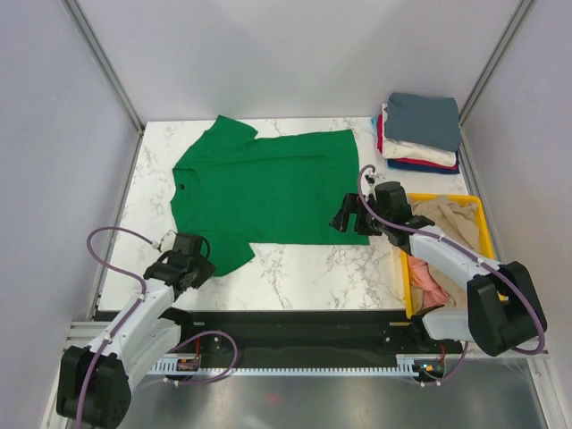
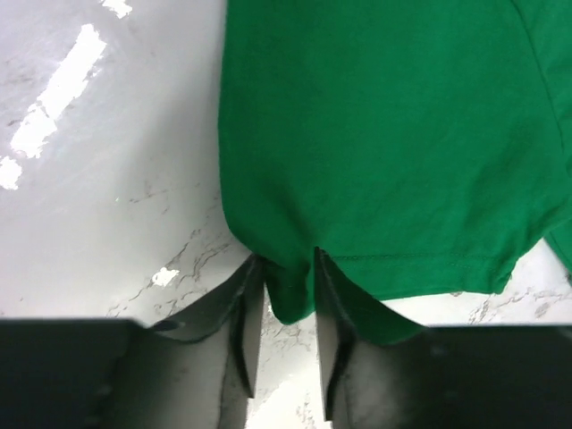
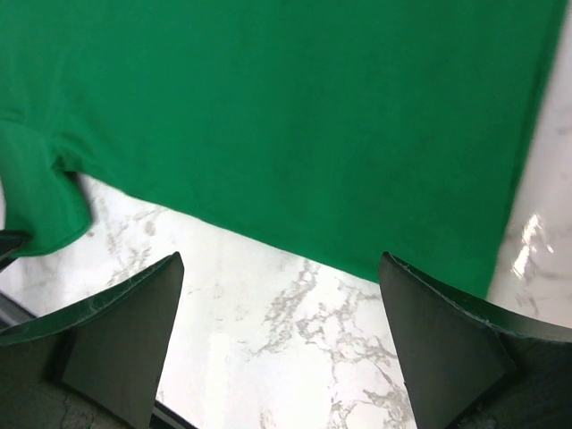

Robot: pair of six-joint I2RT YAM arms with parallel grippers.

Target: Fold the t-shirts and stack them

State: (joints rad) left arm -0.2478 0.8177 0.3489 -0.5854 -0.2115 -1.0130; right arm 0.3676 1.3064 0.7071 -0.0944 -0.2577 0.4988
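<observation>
Green t-shirt (image 2: 384, 134) sleeve pinched in the narrow left pincer (image 2: 288, 273); right pincer (image 3: 281, 268) gapes wide above its hem.

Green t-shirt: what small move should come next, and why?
Probably lower the right gripper onto the hem corner and close it. Its jaws stand wide open just off the green t-shirt, gripping nothing, while the left gripper straddles the sleeve corner. A fold likely needs both ends held.

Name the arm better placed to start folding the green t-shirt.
Left. The left gripper has its fingers either side of the green t-shirt's sleeve corner, narrowed for a pinch. The right gripper hangs wide open by the hem, mostly bare table between its fingers, so it likely needs another move.
</observation>
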